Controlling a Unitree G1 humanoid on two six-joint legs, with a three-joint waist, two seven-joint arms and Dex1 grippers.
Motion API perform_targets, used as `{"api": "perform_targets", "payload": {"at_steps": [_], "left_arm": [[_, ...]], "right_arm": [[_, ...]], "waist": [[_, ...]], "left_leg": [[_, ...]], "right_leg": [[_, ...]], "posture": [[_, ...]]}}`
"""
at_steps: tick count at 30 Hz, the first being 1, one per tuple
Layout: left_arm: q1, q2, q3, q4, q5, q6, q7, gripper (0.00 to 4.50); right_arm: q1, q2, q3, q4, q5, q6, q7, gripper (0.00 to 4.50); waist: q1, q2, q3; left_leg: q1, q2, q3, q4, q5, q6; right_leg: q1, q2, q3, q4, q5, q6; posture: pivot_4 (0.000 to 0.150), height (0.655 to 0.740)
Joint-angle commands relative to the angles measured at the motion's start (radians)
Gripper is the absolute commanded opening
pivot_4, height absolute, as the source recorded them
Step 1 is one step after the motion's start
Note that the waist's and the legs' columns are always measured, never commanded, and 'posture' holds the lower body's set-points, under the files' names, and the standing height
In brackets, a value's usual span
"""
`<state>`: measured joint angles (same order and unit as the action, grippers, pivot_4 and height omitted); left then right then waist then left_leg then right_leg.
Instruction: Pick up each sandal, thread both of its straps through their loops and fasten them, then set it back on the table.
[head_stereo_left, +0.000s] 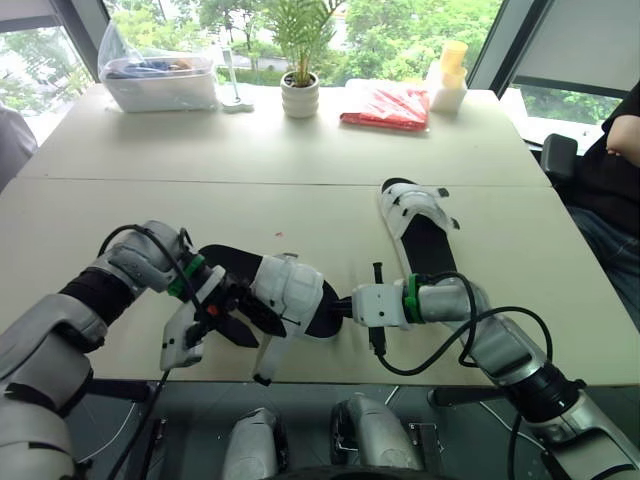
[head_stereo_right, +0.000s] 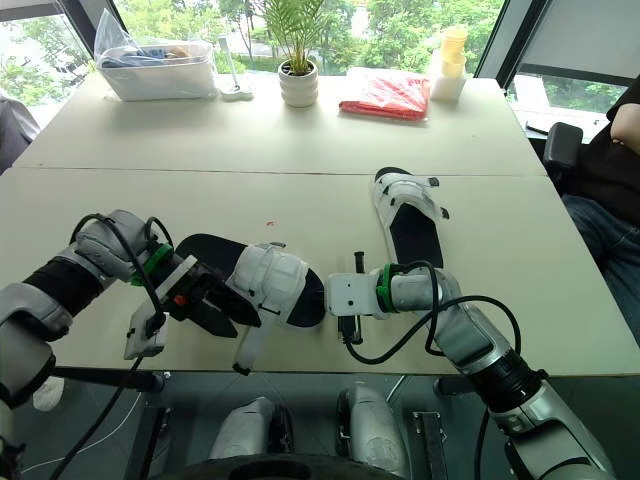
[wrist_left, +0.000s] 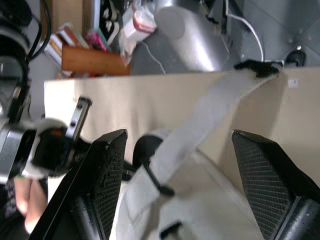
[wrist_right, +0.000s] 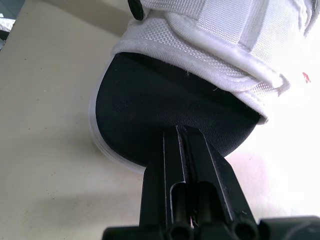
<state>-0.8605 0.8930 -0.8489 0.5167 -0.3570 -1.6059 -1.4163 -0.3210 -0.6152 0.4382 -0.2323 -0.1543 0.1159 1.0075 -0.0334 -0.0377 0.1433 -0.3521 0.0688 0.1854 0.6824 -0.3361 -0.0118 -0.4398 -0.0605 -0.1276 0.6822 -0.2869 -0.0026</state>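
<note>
A black-soled sandal (head_stereo_left: 290, 290) with white straps lies near the table's front edge. My right gripper (head_stereo_left: 340, 308) is shut on the rounded end of its sole (wrist_right: 165, 100). My left gripper (head_stereo_left: 242, 318) is open at the sandal's other side, its fingers (wrist_left: 107, 175) spread wide on either side of a loose white strap (wrist_left: 200, 135). That strap (head_stereo_left: 266, 358) hangs unfastened over the table edge. A second sandal (head_stereo_left: 420, 225) lies flat farther back on the right, apart from both grippers.
At the table's far side stand a potted plant (head_stereo_left: 300, 90), a clear plastic bin (head_stereo_left: 160, 75), a red packet (head_stereo_left: 385, 105) and a white bottle with yellow cups (head_stereo_left: 448, 82). A person (head_stereo_left: 612, 170) sits at the right edge.
</note>
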Motion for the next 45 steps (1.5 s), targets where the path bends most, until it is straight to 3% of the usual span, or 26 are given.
{"api": "perform_targets", "payload": {"at_steps": [1, 10, 13, 15, 18, 19, 22, 25, 30, 33, 39, 45], "left_arm": [[-0.014, 0.011, -0.001, -0.011, 0.014, -0.009, 0.014, 3.43], [0.026, -0.122, 0.062, 0.013, 0.187, -0.009, 0.087, 3.43], [0.037, -0.146, 0.073, 0.041, 0.255, -0.009, 0.139, 2.58], [0.037, -0.14, 0.062, 0.048, 0.279, -0.009, 0.179, 1.55], [0.019, -0.065, -0.071, 0.043, 0.164, 0.033, 0.254, 0.06], [0.018, -0.034, -0.113, 0.004, 0.092, 0.074, 0.26, 0.06], [0.081, 0.049, -0.088, -0.218, -0.181, 0.485, 0.16, 0.06], [0.115, 0.1, -0.004, -0.386, -0.331, 0.834, 0.107, 0.06], [0.041, 0.105, 0.173, -0.52, -0.636, 1.686, 0.261, 0.06], [0.044, 0.074, 0.267, -0.513, -0.659, 1.909, 0.252, 0.06], [0.018, -0.033, 0.358, -0.433, -0.551, 2.238, 0.333, 0.06], [-0.004, -0.135, 0.437, -0.369, -0.44, 2.382, 0.398, 0.06]], "right_arm": [[0.057, -0.022, 0.066, 0.072, -0.05, 0.052, 0.025, 0.0], [0.054, -0.021, 0.068, 0.082, -0.054, 0.045, 0.021, 0.0], [0.05, -0.02, 0.07, 0.08, -0.058, 0.046, 0.02, 0.0], [0.051, -0.022, 0.068, 0.081, -0.057, 0.046, 0.02, 0.0], [0.051, -0.026, 0.065, 0.083, -0.054, 0.046, 0.021, 0.0], [0.05, -0.026, 0.065, 0.083, -0.054, 0.046, 0.021, 0.0], [0.049, -0.025, 0.066, 0.084, -0.053, 0.048, 0.022, 0.0], [0.049, -0.024, 0.067, 0.086, -0.053, 0.045, 0.023, 0.0], [0.039, -0.019, 0.077, 0.11, -0.057, 0.032, 0.027, 0.0], [0.036, -0.02, 0.08, 0.117, -0.059, 0.024, 0.03, 0.0], [0.031, -0.024, 0.092, 0.137, -0.07, -0.003, 0.033, 0.0], [0.036, -0.023, 0.095, 0.132, -0.074, -0.006, 0.033, 0.0]], "waist": [[0.0, 0.0, 0.0], [-0.001, 0.0, 0.0], [-0.001, 0.0, 0.0], [-0.001, 0.0, 0.0], [-0.003, 0.0, 0.0], [-0.002, 0.0, 0.0], [-0.002, 0.0, 0.0], [-0.002, 0.0, 0.0], [-0.002, 0.0, 0.0], [-0.005, 0.0, 0.0], [-0.003, 0.0, 0.0], [-0.003, 0.0, 0.0]], "left_leg": [[0.0, 0.0, 0.0, 0.0, 0.0, 0.0], [0.0, 0.0, 0.0, 0.0, 0.001, -0.002], [0.0, 0.0, 0.0, 0.0, 0.002, -0.003], [0.0, 0.0, 0.0, 0.0, 0.002, -0.003], [0.0, 0.0, 0.0, 0.0, 0.001, -0.003], [0.0, 0.0, 0.0, 0.0, 0.002, -0.003], [0.0, 0.0, 0.0, 0.0, 0.002, -0.004], [0.001, 0.0, 0.0, 0.001, 0.002, -0.003], [0.001, 0.0, -0.001, 0.001, 0.002, -0.004], [0.002, 0.0, -0.001, 0.001, 0.002, -0.004], [0.004, 0.0, -0.001, 0.001, 0.003, -0.004], [0.007, -0.001, -0.001, 0.001, 0.003, -0.005]], "right_leg": [[0.0, 0.0, 0.0, 0.0, 0.0, 0.0], [0.0, 0.0, 0.0, 0.0, 0.0, 0.0], [0.0, 0.0, -0.001, 0.0, 0.0, 0.0], [0.001, 0.0, 0.0, 0.0, 0.0, 0.0], [0.0, 0.0, 0.0, 0.0, 0.0, 0.0], [0.001, 0.0, 0.0, 0.0, 0.0, 0.0], [0.001, 0.0, -0.001, 0.0, 0.0, 0.0], [0.002, 0.0, -0.001, 0.0, 0.0, 0.001], [0.002, 0.0, -0.001, 0.0, -0.002, 0.004], [0.003, 0.0, 0.0, 0.0, -0.003, 0.006], [0.005, 0.0, 0.0, 0.001, -0.003, 0.006], [0.008, 0.0, 0.0, 0.001, -0.002, 0.003]], "posture": [[0.15, 0.7241], [0.15, 0.7241], [0.15, 0.7241], [0.15, 0.7241], [0.15, 0.7241], [0.15, 0.7241], [0.15, 0.7241], [0.15, 0.7241], [0.15, 0.7241], [0.15, 0.7241], [0.15, 0.7241], [0.15, 0.7241]]}}
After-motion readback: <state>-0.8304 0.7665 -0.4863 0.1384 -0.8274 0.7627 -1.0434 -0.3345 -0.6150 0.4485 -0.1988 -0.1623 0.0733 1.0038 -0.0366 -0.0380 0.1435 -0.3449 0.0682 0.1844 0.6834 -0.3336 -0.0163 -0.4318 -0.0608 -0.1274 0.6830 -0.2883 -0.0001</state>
